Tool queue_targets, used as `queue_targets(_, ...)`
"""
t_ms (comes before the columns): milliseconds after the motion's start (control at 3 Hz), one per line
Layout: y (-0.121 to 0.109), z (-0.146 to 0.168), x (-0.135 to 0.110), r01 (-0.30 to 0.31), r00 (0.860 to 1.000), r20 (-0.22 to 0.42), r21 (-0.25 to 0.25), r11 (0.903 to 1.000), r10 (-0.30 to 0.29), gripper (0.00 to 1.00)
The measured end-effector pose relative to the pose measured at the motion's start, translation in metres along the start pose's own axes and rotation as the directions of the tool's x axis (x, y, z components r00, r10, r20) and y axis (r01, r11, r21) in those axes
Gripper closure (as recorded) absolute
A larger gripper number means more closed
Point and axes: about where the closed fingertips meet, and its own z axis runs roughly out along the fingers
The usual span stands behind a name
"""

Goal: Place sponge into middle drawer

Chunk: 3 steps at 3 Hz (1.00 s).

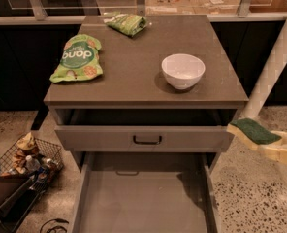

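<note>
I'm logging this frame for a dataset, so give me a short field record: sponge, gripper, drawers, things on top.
sponge: in the air, right of the cabinet, green side up
gripper: at the right edge, shut on the sponge
middle drawer: pulled far out, sponge not in it
handled drawer: above it, slightly open
on top: white bowl, two green snack bags

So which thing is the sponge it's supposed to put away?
Find the grey cabinet, then look off its right side at drawer height. There the gripper holds the sponge in mid-air: pale yellow foam under dark green, flat and plain, unlike the printed green snack bags on top.
</note>
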Motion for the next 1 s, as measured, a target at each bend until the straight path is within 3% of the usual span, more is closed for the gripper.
queue_targets(333,0.008,0.023,0.054,0.022,0.995,-0.095,-0.082,0.9963,-0.03,1.0)
queue_targets(667,0.026,0.038,0.117,0.05,0.981,-0.176,-0.195,0.9795,-0.085,1.0)
queue_targets(1000,0.043,0.058,0.168,0.08,0.961,-0.235,-0.26,0.9622,-0.143,1.0)
